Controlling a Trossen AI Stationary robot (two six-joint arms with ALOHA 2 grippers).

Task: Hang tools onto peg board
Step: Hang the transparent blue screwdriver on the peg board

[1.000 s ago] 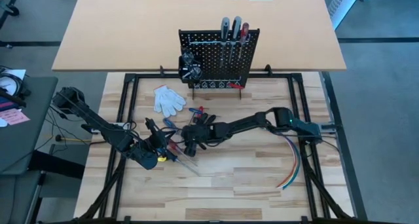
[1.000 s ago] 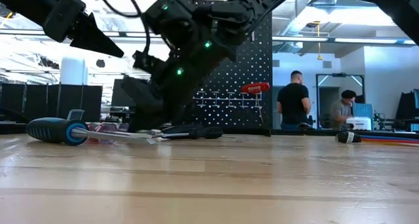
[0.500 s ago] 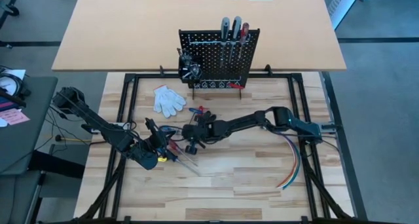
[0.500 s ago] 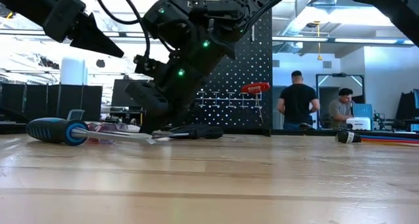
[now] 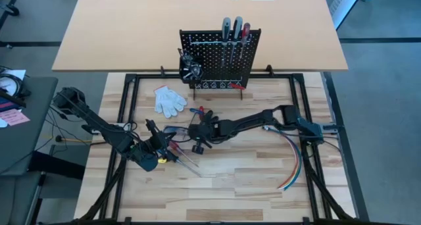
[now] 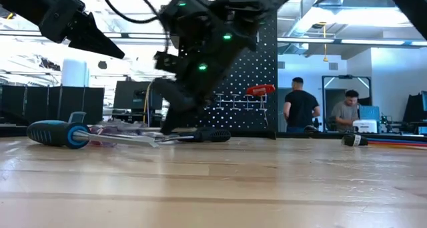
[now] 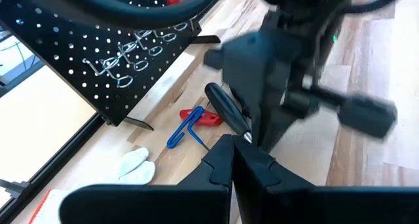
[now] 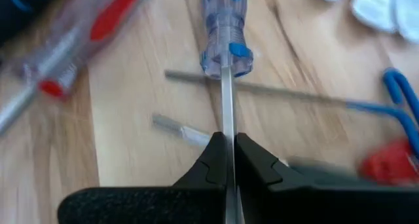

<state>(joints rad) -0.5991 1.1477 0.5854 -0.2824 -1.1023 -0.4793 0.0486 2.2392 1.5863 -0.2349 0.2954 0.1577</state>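
Right fingers (image 8: 229, 155) pinched shut on the thin steel shaft of a clear blue-handled screwdriver (image 8: 224, 27), near the middle of the bench amid the scattered tools. Likely light and stiff, but the smooth round shaft looks slippery and prone to swivel under the handle's weight; better held close to the handle, or on the handle itself. Left gripper (image 5: 156, 146) closed and empty, hovering toward the bench's left edge over more screwdrivers. Peg board (image 5: 220, 60) upright at the far edge, three tools already hung along its top. Compared with a second ago: right fingers closed from about half open, right wrist shifted slightly toward the far edge; left arm unchanged.
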